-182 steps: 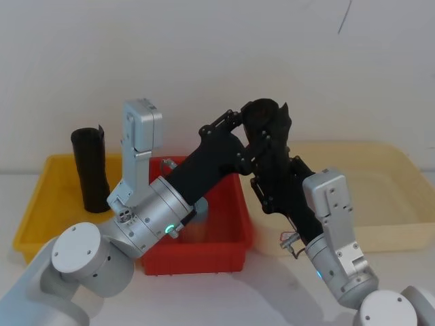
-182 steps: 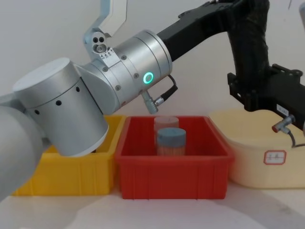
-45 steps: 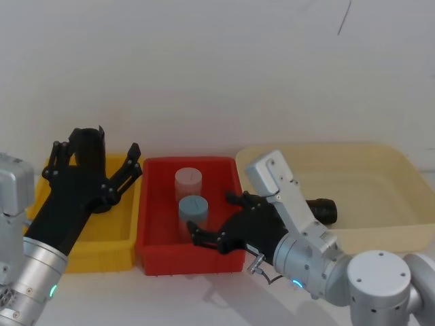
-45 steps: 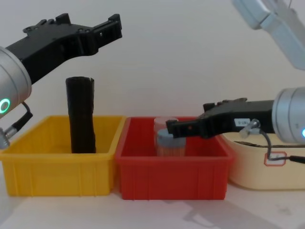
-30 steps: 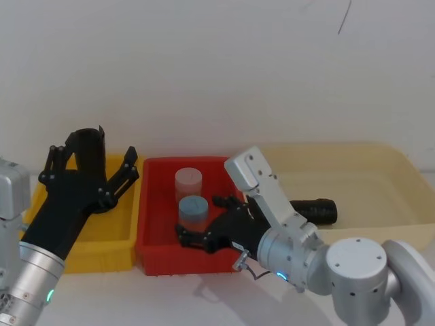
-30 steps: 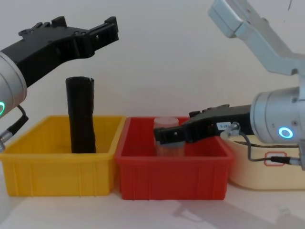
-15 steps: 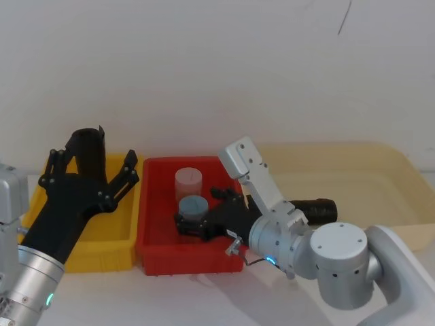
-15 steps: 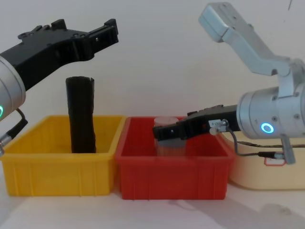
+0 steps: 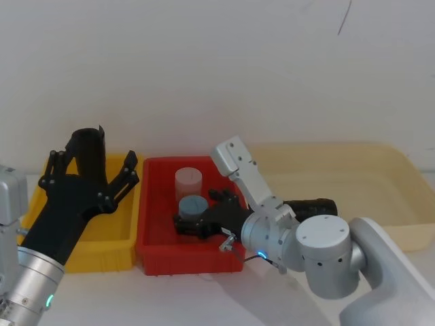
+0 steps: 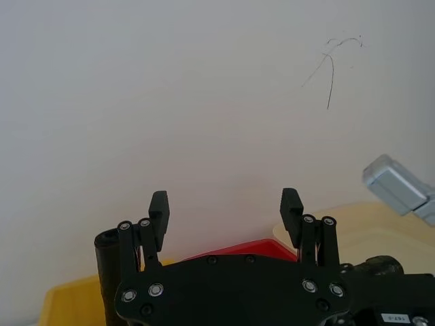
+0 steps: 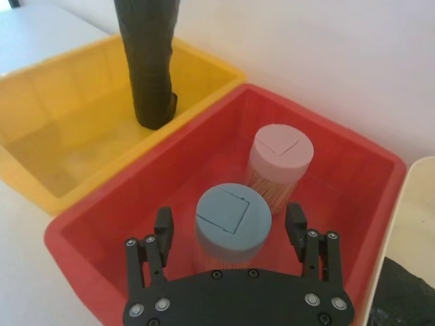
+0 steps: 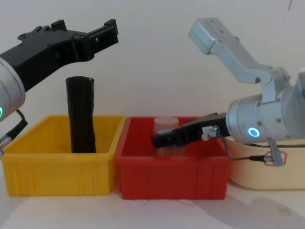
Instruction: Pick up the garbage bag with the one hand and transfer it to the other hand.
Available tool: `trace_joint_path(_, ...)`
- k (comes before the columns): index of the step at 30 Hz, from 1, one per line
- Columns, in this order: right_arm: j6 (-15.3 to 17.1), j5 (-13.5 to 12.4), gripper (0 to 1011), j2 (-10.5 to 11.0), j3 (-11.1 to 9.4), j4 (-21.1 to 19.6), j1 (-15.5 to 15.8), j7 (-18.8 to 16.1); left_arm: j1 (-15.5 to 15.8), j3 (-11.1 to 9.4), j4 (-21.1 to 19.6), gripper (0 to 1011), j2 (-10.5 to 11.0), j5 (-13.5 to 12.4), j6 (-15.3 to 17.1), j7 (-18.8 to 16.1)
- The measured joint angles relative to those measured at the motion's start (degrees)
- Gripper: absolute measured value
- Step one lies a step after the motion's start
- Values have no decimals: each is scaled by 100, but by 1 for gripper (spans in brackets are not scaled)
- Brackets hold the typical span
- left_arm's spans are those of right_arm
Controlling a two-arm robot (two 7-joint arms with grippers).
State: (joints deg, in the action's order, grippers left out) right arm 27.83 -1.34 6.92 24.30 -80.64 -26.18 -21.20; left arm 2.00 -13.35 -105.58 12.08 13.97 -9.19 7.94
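The garbage bag (image 9: 90, 163) stands upright in the yellow bin (image 9: 126, 234), toward its 11 o'clock corner in the head view, its ragged top well above the bin walls. Nothing is holding it. A second dark roll (image 9: 311, 207) lies on its side in the cream tub (image 9: 401, 197), near that tub's 9 o'clock end (whether it is another bag roll I cannot tell).

The left gripper (image 12: 97, 33) hangs in the air above the yellow bin with its fingers spread wide; in the chest view it sits at about 1 o'clock from the bag's top, clear of it. The left wrist view shows both fingertips apart with only wall between them, and the bag just beside the lower finger linkage.

The right gripper (image 11: 230, 224) reaches low into the red bin (image 11: 353, 204), fingers spread on either side of the blue-lidded jar (image 11: 233, 221) without closing on it; the pink-lidded jar (image 11: 280, 159) stands just behind.

Judging from this, the upright bag's pick-up has not begun: no grasp, no lift, no handover. What seems next is for the right gripper to close on the blue-lidded jar, while the left gripper stays still
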Motion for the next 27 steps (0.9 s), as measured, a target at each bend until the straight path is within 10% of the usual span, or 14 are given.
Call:
trace_joint_path(9, 134, -24, 993, -103, 27, 375, -218, 41, -5, 5, -1, 1001, -4, 5, -4, 6)
trace_joint_path(27, 216, -186, 666, -168, -51, 481, -343, 93, -11, 6, -1, 1002, -7, 6, -5, 11)
